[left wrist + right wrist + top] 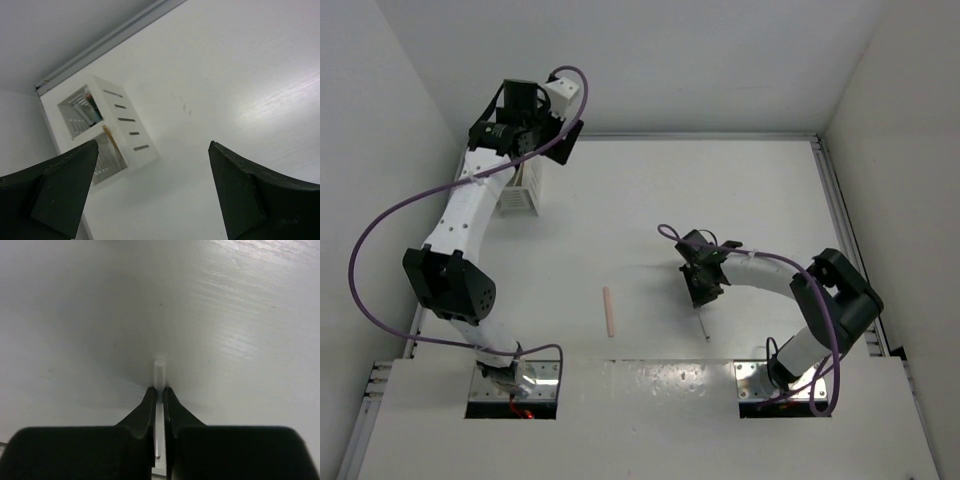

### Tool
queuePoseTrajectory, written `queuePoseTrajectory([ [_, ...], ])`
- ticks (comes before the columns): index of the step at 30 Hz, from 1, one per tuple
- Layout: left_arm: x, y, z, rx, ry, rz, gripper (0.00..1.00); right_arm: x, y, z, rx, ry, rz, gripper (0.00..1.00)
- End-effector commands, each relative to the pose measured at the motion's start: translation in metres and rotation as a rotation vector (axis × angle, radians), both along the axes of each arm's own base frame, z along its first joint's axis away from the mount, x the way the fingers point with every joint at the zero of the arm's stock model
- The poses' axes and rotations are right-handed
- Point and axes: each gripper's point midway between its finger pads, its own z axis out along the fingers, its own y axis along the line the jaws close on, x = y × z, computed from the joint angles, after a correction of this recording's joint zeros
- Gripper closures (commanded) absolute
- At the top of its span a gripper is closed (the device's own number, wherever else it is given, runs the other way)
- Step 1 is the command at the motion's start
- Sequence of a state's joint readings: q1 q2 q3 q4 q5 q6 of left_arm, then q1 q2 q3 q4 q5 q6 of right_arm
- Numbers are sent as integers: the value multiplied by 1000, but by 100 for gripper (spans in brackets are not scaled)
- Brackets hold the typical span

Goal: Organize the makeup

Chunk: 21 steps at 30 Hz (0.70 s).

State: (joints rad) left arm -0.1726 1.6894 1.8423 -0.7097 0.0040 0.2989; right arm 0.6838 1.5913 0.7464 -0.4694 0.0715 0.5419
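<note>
My right gripper (705, 287) is shut on the thin white stick (704, 326) near the table's middle right; the stick's free end trails toward the near edge. In the right wrist view the stick (159, 371) pokes out past the closed fingertips (150, 399), low over the table. A pink stick (609, 311) lies loose on the table, left of the right gripper. My left gripper (567, 138) is open and empty, held above the table beside the white slatted box (518, 192). In the left wrist view the box (131, 131) holds a dark stick (92, 108) and a tan wooden stick (111, 140).
The box stands at the far left, near the back wall and left wall. A raised rail (840, 220) runs along the table's right side. The arm bases sit on a plate (650, 375) at the near edge.
</note>
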Motion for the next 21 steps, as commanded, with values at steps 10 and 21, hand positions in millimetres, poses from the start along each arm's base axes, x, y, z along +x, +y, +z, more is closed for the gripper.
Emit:
queuePoseTrajectory([
  [10,-71,-63,20,-222,130,-271,8,66,28,46,61,-315,224,100],
  [21,-102,-137,32,-398,18,-835,22,181,114,285,541,-941,332,100],
])
